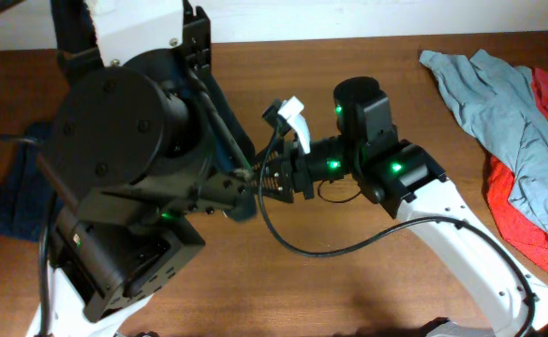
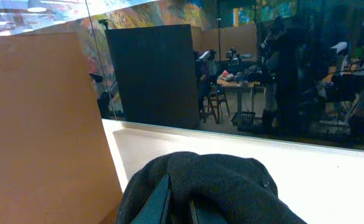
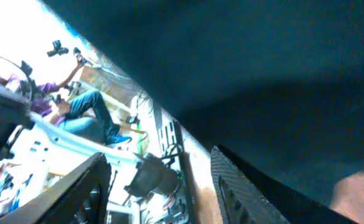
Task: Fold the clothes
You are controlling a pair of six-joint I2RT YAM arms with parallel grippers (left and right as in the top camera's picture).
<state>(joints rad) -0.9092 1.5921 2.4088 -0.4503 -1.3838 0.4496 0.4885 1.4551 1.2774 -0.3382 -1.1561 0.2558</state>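
The black T-shirt (image 2: 231,180) is bunched over my left gripper (image 2: 178,208), which is shut on it and held high off the table. In the overhead view only a dark strip of the shirt (image 1: 231,140) shows between the two arms, and the left arm hides its own fingers. My right gripper (image 3: 160,158) is open, with nothing between its fingers. Dark shirt cloth (image 3: 262,74) hangs just beside its right finger. From overhead the right gripper (image 1: 259,183) reaches left to the hanging cloth. The swoosh logo is hidden.
A dark navy garment (image 1: 11,187) lies on the brown table (image 1: 367,290) at the left edge. A light grey-blue shirt (image 1: 498,94) lies at the far right, over a red cloth (image 1: 522,215). The raised left arm (image 1: 124,140) blocks much of the left half.
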